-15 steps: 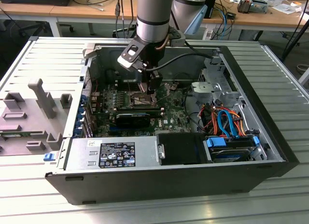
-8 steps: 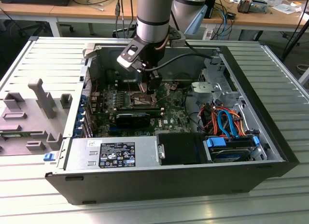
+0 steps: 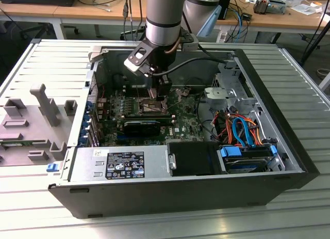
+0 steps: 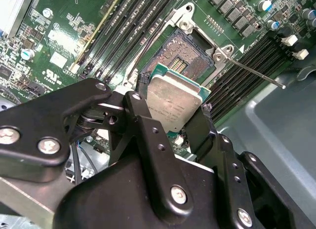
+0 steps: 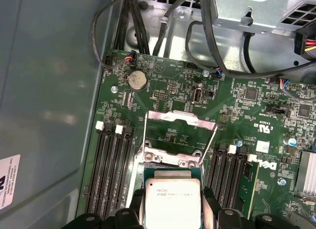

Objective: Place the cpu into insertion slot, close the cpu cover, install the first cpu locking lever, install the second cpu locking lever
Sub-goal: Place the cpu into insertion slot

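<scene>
Gripper (image 4: pixel 170 110) clamps the cpu (image 4: pixel 174 98) between its black fingers (image 4: pixel 143 120), gripping two opposite edges. The chip sits just above the insertion slot (image 4: pixel 190 54), partly covering it. Beyond the slot the cpu cover (image 5: pixel 180 119) stands flipped open over the green board (image 5: pixel 163 81), and a thin lever (image 4: pixel 256 73) angles out beside the slot.
</scene>
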{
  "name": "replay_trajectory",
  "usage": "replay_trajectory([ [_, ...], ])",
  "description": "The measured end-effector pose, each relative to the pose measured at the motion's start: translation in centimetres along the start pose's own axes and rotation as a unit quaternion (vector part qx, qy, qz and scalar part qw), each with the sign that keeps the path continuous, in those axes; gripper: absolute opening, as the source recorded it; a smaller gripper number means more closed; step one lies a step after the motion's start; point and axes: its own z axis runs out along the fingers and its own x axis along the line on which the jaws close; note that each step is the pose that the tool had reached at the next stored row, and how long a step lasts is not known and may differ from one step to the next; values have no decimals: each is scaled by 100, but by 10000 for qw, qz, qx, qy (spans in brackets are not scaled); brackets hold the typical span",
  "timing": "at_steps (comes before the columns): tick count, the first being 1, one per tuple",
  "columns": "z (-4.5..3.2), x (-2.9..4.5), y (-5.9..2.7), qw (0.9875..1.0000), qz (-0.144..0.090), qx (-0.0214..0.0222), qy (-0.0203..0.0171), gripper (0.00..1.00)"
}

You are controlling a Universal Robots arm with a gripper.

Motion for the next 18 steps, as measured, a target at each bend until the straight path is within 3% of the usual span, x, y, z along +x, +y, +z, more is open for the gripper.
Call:
replay_trajectory([
  [8,8,0,0,9996,265,-5,4,55],
  [18,20,0,0,9981,616,-11,8,55],
])
